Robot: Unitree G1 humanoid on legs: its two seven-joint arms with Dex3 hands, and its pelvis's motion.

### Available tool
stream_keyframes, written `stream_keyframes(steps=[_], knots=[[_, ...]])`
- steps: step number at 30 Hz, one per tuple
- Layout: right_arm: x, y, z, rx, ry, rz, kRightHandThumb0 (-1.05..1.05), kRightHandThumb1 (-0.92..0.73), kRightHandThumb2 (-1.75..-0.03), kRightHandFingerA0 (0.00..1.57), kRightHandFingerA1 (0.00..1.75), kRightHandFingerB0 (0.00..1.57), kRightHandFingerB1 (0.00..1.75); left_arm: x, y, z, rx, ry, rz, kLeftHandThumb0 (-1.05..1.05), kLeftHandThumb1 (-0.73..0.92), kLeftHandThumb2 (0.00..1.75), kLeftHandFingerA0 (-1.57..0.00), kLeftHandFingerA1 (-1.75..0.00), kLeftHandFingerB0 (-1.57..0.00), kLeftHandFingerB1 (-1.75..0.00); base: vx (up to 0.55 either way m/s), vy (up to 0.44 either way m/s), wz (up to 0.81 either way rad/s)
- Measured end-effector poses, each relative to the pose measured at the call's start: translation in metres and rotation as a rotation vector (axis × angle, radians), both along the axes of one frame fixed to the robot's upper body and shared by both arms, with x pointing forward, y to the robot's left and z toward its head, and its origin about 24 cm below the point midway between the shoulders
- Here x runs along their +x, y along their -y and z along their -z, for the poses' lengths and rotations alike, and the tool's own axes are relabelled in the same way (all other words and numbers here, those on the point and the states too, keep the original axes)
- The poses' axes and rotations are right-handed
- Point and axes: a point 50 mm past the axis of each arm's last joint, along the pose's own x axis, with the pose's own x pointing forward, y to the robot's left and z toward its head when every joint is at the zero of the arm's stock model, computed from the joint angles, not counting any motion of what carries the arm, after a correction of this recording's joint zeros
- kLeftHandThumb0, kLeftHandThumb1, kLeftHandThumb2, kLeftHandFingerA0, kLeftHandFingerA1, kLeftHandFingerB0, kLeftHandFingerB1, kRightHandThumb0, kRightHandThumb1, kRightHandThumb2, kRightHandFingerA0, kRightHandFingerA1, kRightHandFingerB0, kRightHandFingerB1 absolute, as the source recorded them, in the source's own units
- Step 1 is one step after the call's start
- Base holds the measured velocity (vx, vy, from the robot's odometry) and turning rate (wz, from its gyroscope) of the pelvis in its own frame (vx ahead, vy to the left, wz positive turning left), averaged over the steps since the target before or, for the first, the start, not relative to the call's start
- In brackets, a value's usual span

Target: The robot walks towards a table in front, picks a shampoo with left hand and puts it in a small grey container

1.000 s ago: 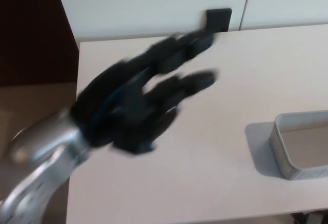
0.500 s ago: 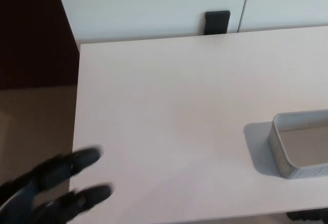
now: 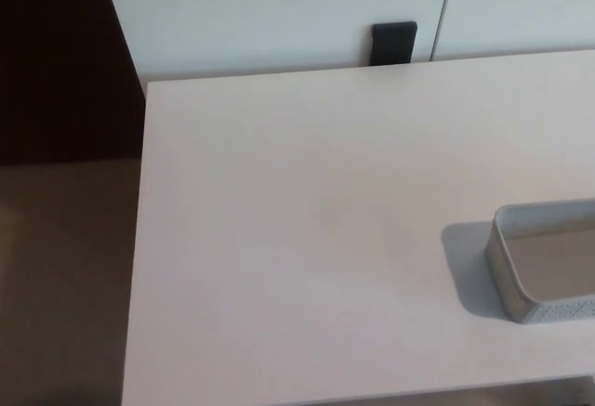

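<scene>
A small grey mesh container (image 3: 544, 262) sits at the right edge of the head view on a pale table (image 3: 307, 239), cut off by the picture's border. What shows of its inside holds nothing. No shampoo bottle is in view. Neither of my hands shows in the picture.
The table's left edge runs down at about a quarter of the picture's width, with brown floor (image 3: 60, 276) beyond it. A white wall (image 3: 279, 6) stands behind the table, with a small black block (image 3: 393, 42) at its base.
My left hand, stretched over the table a second ago, dropped to the lower left corner and has left the picture. The container and table stay put.
</scene>
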Motion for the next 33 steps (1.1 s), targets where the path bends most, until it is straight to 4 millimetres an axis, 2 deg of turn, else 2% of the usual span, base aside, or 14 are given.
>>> stream_keyframes(steps=[2,3,4,6,7,8,12,13,14,15,21,22,27,33], knots=[[-0.003,0.0,0.001,0.0,-0.007,0.003,-0.25,-0.72,-0.61,0.63,0.47,0.5,0.41,-0.006,-0.009,0.004,0.004,-0.035,-0.026,-0.51,0.5,0.56,-0.7,-0.43,-0.67,-0.41,0.0,0.0,0.0],[-0.004,0.001,0.002,0.0,-0.011,0.005,-0.25,-0.72,-0.61,0.63,0.48,0.5,0.41,-0.011,-0.015,0.007,0.013,-0.063,-0.045,-0.5,0.41,0.81,-0.59,-0.57,-0.52,-0.52,0.0,0.0,0.0],[-0.006,0.001,0.002,0.0,-0.014,0.007,-0.25,-0.72,-0.61,0.63,0.48,0.5,0.41,-0.015,-0.02,0.01,0.023,-0.089,-0.06,-0.45,0.52,0.56,-0.58,-0.43,-0.56,-0.39,0.0,0.0,0.0],[-0.008,0.002,0.003,-0.001,-0.02,0.01,-0.25,-0.73,-0.61,0.61,0.47,0.5,0.41,-0.022,-0.027,0.016,0.039,-0.132,-0.085,-0.49,0.41,0.78,-0.45,-0.55,-0.4,-0.49,0.0,0.0,0.0],[-0.01,0.002,0.003,-0.001,-0.024,0.012,-0.25,-0.73,-0.61,0.59,0.47,0.5,0.41,-0.027,-0.031,0.021,0.053,-0.168,-0.101,-0.49,0.56,0.56,-0.39,-0.41,-0.34,-0.32,0.0,0.0,0.0],[-0.012,0.003,0.004,-0.002,-0.028,0.015,-0.25,-0.73,-0.61,0.6,0.46,0.51,0.41,-0.03,-0.034,0.025,0.062,-0.193,-0.115,-0.52,0.65,0.6,-0.29,-0.38,-0.18,-0.28,0.0,0.0,0.0],[-0.017,0.005,0.005,-0.005,-0.04,0.024,-0.25,-0.74,-0.61,0.6,0.46,0.5,0.41,-0.039,-0.04,0.045,0.11,-0.294,-0.162,-0.55,0.71,0.62,-0.2,-0.36,-0.16,-0.28,0.0,0.0,0.0],[-0.018,0.006,0.005,-0.007,-0.042,0.027,-0.24,-0.74,-0.61,0.59,0.47,0.5,0.41,-0.039,-0.041,0.051,0.126,-0.32,-0.169,-0.35,0.53,1.07,-0.01,-0.49,0.0,-0.48,0.0,0.0,0.0],[-0.018,0.007,0.005,-0.008,-0.044,0.03,-0.24,-0.74,-0.61,0.59,0.47,0.5,0.41,-0.038,-0.041,0.055,0.138,-0.333,-0.172,-0.35,0.53,1.07,-0.01,-0.49,0.0,-0.48,0.0,0.0,0.0],[-0.02,0.008,0.005,-0.01,-0.046,0.034,-0.24,-0.73,-0.61,0.6,0.47,0.5,0.41,-0.036,-0.042,0.059,0.153,-0.351,-0.178,-0.67,0.78,0.64,-0.2,-0.34,-0.19,-0.28,0.0,0.0,0.0],[-0.024,0.016,0.004,-0.024,-0.054,0.057,-0.24,-0.72,-0.61,0.65,0.49,0.52,0.42,-0.005,-0.042,0.08,0.268,-0.385,-0.182,-0.74,0.84,0.65,-0.21,-0.37,-0.15,-0.3,0.0,0.0,0.0],[-0.024,0.016,0.004,-0.024,-0.054,0.058,-0.25,-0.72,-0.61,0.64,0.48,0.52,0.42,-0.001,-0.041,0.081,0.284,-0.385,-0.177,-0.77,0.65,1.03,-0.06,-0.47,-0.01,-0.34,0.0,0.0,0.0],[-0.025,0.018,0.004,-0.029,-0.059,0.066,-0.26,-0.72,-0.61,0.63,0.48,0.52,0.41,0.029,-0.039,0.086,0.396,-0.381,-0.133,-0.83,0.73,1.04,-0.01,-0.26,0.0,-0.11,0.0,0.0,0.0],[-0.025,0.018,0.004,-0.03,-0.06,0.067,-0.27,-0.73,-0.61,0.63,0.47,0.51,0.41,0.057,-0.029,0.092,0.499,-0.348,-0.116,-0.81,0.7,1.05,-0.04,-0.31,-0.08,-0.24,0.0,0.0,0.0]])
